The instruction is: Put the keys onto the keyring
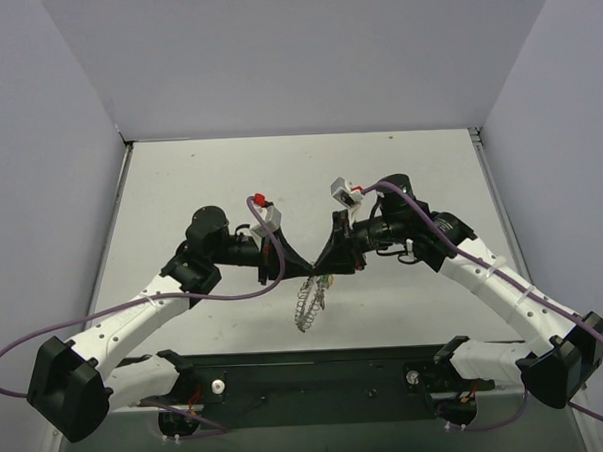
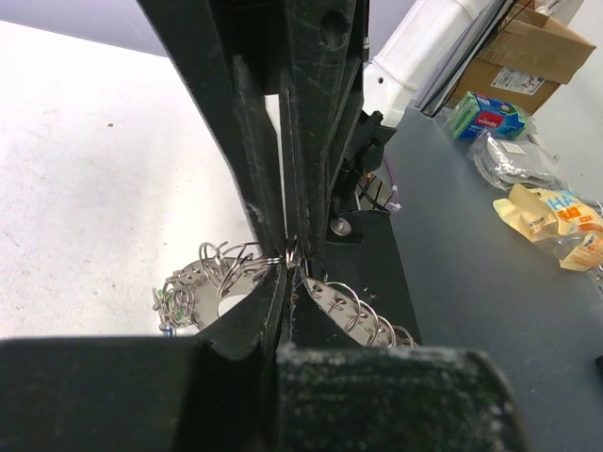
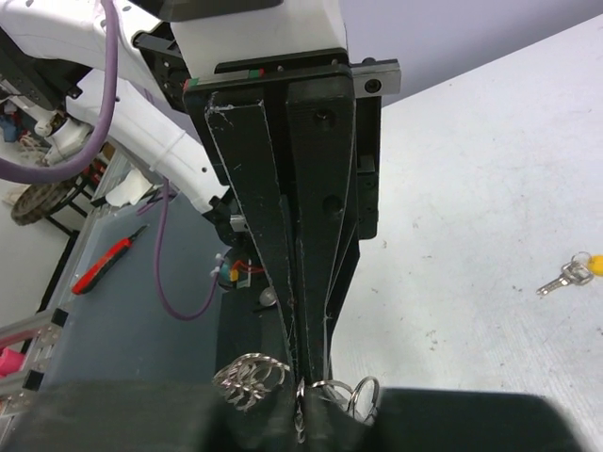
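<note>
Robotics lab: an enclosed test cell with stored clutter alongside.
A white tabletop [image 1: 199,180] boxed in by plain pale walls [image 1: 304,46] carries two cabled robot arms [image 1: 136,321] bolted at its near edge; beside it, a grey bench [image 2: 471,282] holds a cardboard box [image 2: 542,42], packets [image 2: 485,115] and bagged supplies [image 2: 513,160].

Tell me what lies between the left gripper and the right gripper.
Only the keyring: its coils hang from where left gripper and right gripper meet, seen in the top view.

Left end effector [image 1: 301,268] against right end effector [image 1: 321,268] (keyring [image 1: 307,304] dangling), open table [image 1: 179,181] beyond
</note>
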Motion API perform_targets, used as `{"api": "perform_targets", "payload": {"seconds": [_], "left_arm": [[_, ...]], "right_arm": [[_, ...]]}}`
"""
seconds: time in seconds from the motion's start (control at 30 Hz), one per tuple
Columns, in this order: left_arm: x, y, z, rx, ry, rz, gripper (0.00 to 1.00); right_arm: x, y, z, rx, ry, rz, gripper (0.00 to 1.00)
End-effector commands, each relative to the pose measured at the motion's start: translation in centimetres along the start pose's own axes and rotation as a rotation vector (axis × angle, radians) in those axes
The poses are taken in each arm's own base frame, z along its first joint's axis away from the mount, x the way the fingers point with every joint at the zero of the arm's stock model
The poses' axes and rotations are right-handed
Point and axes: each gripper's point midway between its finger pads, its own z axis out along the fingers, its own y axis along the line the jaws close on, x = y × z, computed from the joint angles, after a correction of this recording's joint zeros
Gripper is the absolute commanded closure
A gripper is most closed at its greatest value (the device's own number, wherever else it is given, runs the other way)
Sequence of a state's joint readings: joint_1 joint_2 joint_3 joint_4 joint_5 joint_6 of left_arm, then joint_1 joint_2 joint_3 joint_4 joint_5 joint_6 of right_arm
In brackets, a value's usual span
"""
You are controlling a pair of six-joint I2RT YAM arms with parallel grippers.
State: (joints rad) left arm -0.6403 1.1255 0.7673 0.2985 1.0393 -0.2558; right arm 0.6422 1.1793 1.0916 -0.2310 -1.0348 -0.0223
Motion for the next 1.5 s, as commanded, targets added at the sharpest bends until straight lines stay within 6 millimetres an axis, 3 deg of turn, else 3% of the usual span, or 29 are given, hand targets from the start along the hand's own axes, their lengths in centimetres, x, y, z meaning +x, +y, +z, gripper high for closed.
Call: {"api": "perform_targets", "payload": {"seconds": [0.0,0.07,0.17,0.2,0.27,0.37,0.63,0.77,1.1,1.2,1.23,1.33,1.47], "left_arm": [[-2.8,-0.7,0.3,0.008,-0.049,0.099,1.00],[-3.1,-0.4,0.2,-0.025,-0.058,0.120,1.00],[-2.8,0.4,-0.3,-0.096,-0.048,0.125,1.00],[-2.8,0.7,-0.4,-0.117,-0.041,0.125,1.00],[-2.8,0.7,-0.8,-0.151,-0.019,0.136,1.00],[-2.9,0.7,-1.2,-0.183,-0.011,0.153,1.00],[-1.6,-1.5,-0.9,-0.087,-0.008,0.233,1.00],[-1.4,-2.4,-1.1,-0.061,-0.036,0.329,1.00],[-1.4,-3.1,-1.6,-0.064,-0.061,0.403,1.00],[-1.4,-3.3,-1.5,-0.053,-0.058,0.407,1.00],[-1.4,-3.3,-1.5,-0.049,-0.058,0.408,1.00],[-1.4,-3.8,-1.4,-0.024,-0.060,0.415,1.00],[-1.6,-4.0,-1.3,-0.012,-0.068,0.426,1.00]], "right_arm": [[-3.4,-0.1,-1.0,0.086,-0.106,-0.122,0.73],[-3.3,-1.2,-1.4,0.165,-0.127,-0.123,0.47],[-3.6,-2.1,-2.6,0.272,-0.213,-0.119,0.27],[-4.7,-2.0,-3.5,0.309,-0.270,-0.153,0.24],[-4.9,-2.6,-4.2,0.353,-0.310,-0.142,0.16],[-5.0,-3.1,-4.4,0.363,-0.318,-0.125,0.16],[-5.2,-3.1,-3.7,0.326,-0.292,-0.085,0.28],[-5.1,-2.5,-3.4,0.285,-0.279,-0.089,0.42],[-4.6,0.5,-1.8,0.101,-0.212,-0.115,0.51],[-4.4,0.8,-1.1,0.066,-0.188,-0.102,0.72],[-4.3,0.9,-0.9,0.058,-0.183,-0.100,0.83],[-4.3,1.1,-0.4,0.041,-0.171,-0.092,0.98],[-4.3,1.2,0.2,0.018,-0.159,-0.071,1.00]]}}
